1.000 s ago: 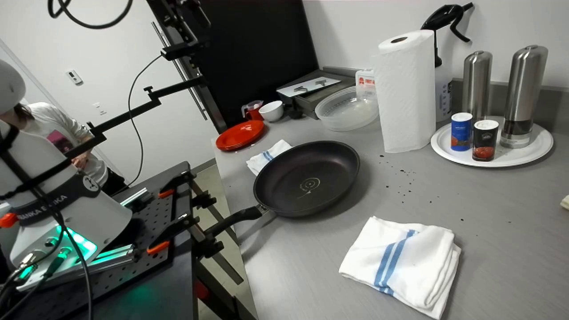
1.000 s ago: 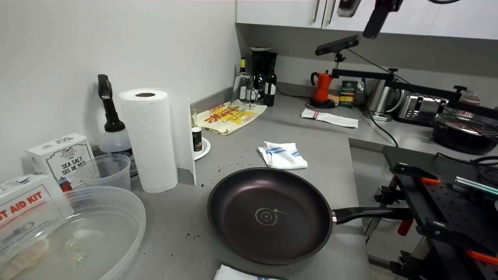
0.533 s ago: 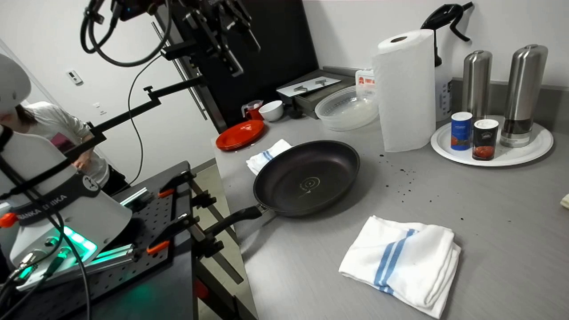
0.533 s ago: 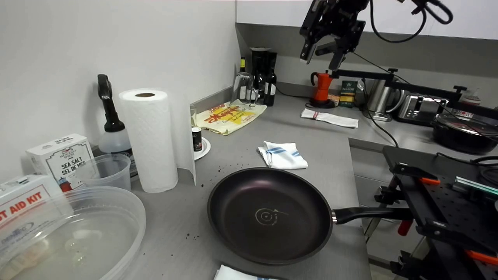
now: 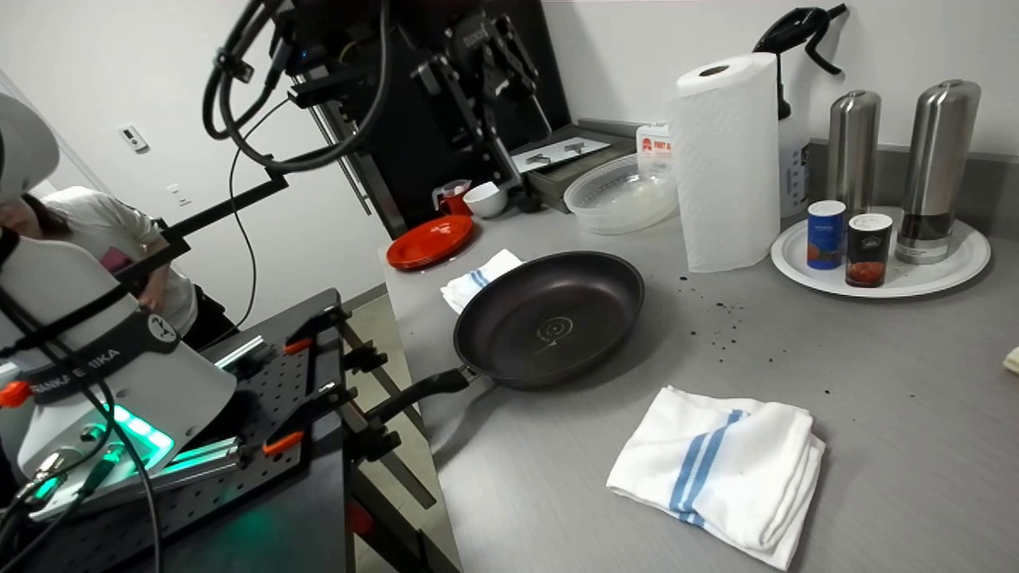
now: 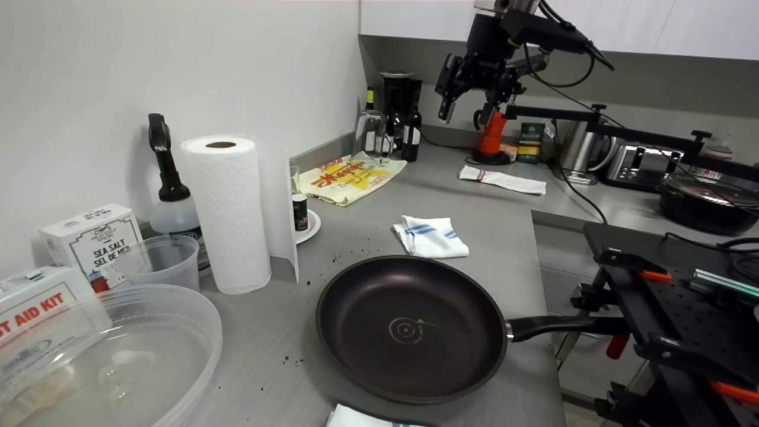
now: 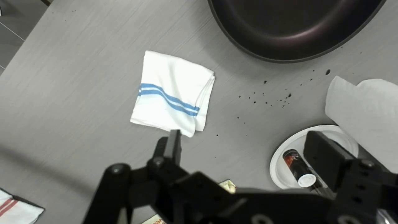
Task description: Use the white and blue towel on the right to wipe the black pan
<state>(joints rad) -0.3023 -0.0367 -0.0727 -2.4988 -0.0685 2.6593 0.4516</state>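
Two fingers (image 7: 172,147) stand wide apart, high over the counter (image 6: 492,216). In the wrist view, the towel (image 7: 169,99) lies below, past the left finger, and the pan (image 7: 289,34) sits farther, to the right.

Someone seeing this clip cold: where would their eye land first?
Most likely on the black frying pan, dark against the gray counter in both exterior views, its handle jutting past the edge. Next, perhaps, the bright white towel with blue stripes, folded near the pan but apart from it. The open, empty gripper hangs in the air over the counter.
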